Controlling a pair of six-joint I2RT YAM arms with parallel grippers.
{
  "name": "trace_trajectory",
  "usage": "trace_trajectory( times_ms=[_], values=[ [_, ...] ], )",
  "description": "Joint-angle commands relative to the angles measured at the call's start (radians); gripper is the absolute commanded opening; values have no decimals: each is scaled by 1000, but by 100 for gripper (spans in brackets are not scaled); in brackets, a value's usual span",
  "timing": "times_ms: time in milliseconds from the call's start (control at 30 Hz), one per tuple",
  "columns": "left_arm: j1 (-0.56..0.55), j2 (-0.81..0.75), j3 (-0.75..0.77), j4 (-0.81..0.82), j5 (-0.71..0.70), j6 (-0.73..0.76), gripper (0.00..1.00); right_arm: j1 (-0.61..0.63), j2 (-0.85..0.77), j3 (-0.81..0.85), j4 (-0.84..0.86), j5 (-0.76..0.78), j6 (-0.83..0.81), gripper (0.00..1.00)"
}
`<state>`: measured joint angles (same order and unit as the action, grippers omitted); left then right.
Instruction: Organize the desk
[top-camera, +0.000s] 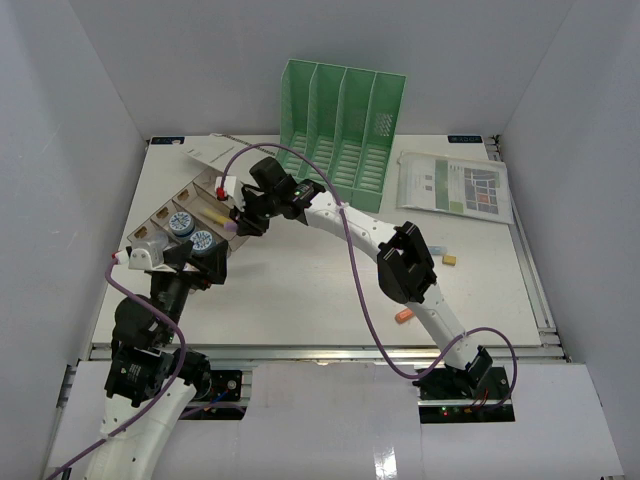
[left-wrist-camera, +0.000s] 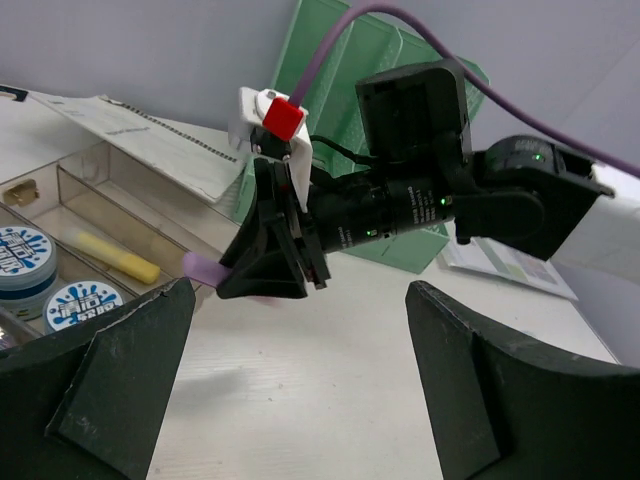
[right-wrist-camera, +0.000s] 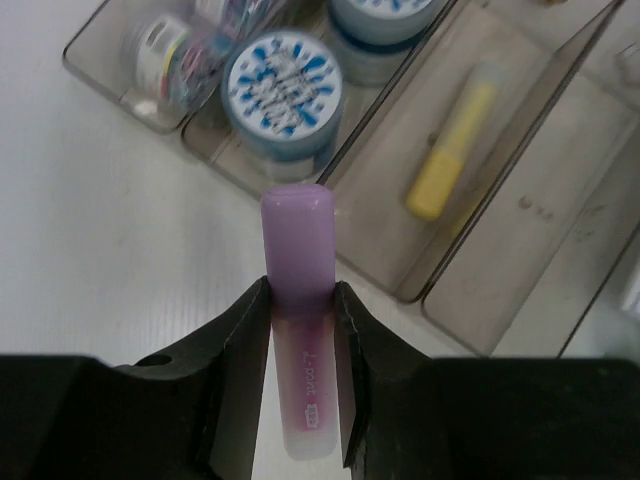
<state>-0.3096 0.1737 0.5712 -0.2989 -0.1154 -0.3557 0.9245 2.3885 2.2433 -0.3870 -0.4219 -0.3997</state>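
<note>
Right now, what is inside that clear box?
A yellow pen, two round blue-lidded tubs and a blurred colourful jar. The right arm hides part of the box from above.

White panels close the workspace in on three sides. These are a left wall (top-camera: 60, 150), a back wall (top-camera: 330, 50) and a right wall (top-camera: 590, 150), all plain, matte and faintly grey. They meet in straight corner seams that run down to the far corners of the desk (top-camera: 300, 290), a large flat white tabletop. A metal rail (top-camera: 320, 352) runs along its near edge, and a side rail (top-camera: 537, 280) borders its right edge. In front of the near rail lies a flat white board (top-camera: 330, 420). The light is soft and even, so shadows on the tabletop are pale and blurred.
</note>
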Motion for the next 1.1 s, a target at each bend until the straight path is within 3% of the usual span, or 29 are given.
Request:
trace_trajectory(
  times_ms=[0, 200, 700, 767, 967, 1067],
  values=[
    [0, -14, -3, -27, -48, 10, 98, -4, 48, 73, 474, 147, 252, 8],
    [0, -13, 1, -26, -32, 9, 98, 23, 124, 82, 623, 299, 297, 9],
    [0, -20, -2, -23, -26, 7, 98, 64, 202, 68, 688, 367, 320, 15],
    [0, -18, -6, -17, -15, 7, 98, 65, 199, 52, 688, 366, 305, 26],
    [0, 34, -36, 16, 63, -40, 98, 52, 145, 14, 665, 339, 230, 80],
    [0, 81, -36, 33, 130, -65, 98, 30, 77, -4, 617, 284, 190, 93]
  ],
)
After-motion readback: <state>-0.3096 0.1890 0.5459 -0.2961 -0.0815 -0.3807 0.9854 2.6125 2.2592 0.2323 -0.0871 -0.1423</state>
